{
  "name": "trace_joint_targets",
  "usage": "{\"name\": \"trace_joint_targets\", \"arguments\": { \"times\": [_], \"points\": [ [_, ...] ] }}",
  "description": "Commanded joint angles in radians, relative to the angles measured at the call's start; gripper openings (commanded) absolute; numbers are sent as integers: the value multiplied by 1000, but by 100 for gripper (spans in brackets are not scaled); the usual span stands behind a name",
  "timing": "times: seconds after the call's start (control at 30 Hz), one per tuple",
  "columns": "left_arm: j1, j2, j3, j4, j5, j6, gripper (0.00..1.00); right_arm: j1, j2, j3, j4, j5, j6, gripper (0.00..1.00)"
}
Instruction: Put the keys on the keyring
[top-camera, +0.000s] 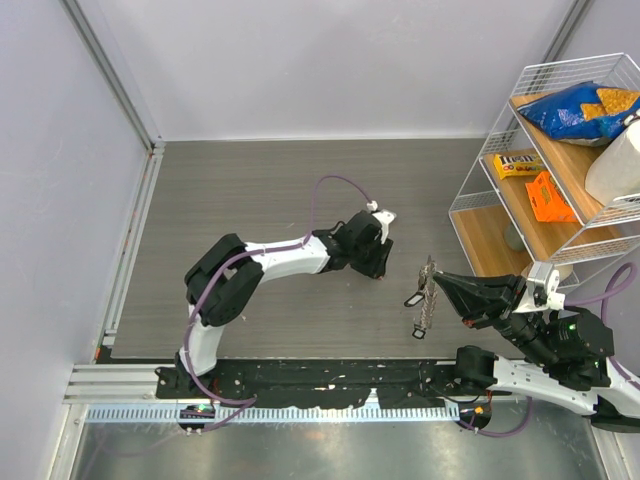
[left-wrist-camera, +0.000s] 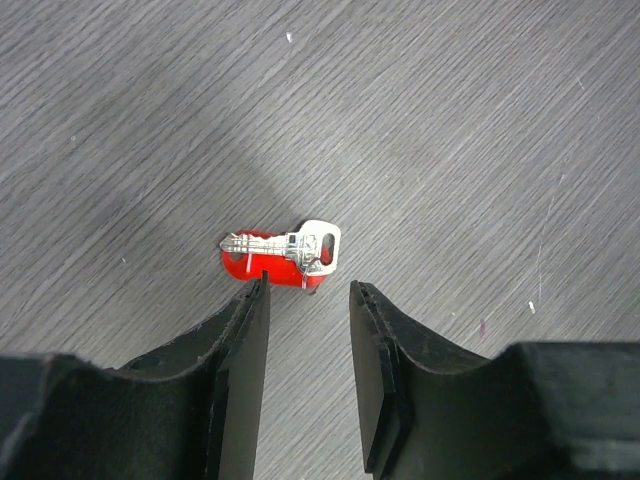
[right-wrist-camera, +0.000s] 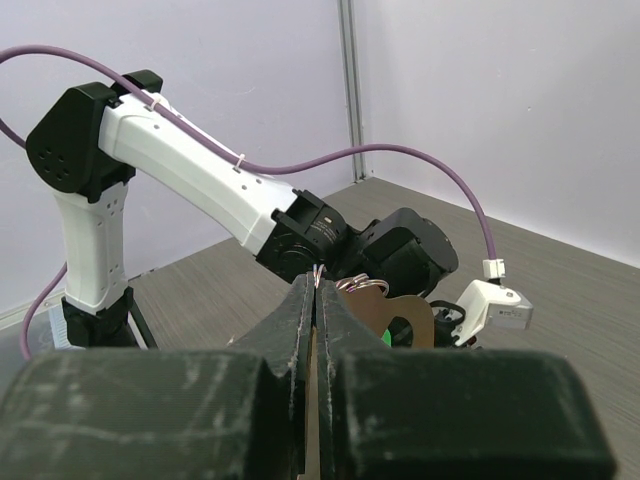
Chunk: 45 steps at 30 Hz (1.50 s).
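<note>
Keyring (top-camera: 428, 296), red key (left-wrist-camera: 248, 266), grey woodgrain table (top-camera: 260, 200), pale walls (top-camera: 350, 60)

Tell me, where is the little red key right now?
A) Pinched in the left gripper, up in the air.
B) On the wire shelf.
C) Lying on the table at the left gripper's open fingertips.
C: the left wrist view shows the red key flat on the table just past the left gripper, whose fingers stand apart.

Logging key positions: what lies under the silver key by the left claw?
A red plastic piece, probably another key's head, on the table. The silver key covers its middle, so any blade is hidden.
</note>
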Motion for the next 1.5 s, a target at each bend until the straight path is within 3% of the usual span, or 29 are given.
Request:
{"name": "trace_joint_targets", "arguments": {
  "times": [0.0,1.47],
  "points": [
    [1,20,42,-16,-18,20,43,5,-10,10,50,-5,-3,6],
    [-36,100,136,-88,-15,18,39,7,-35,6,37,-19,2,6]
  ]
}}
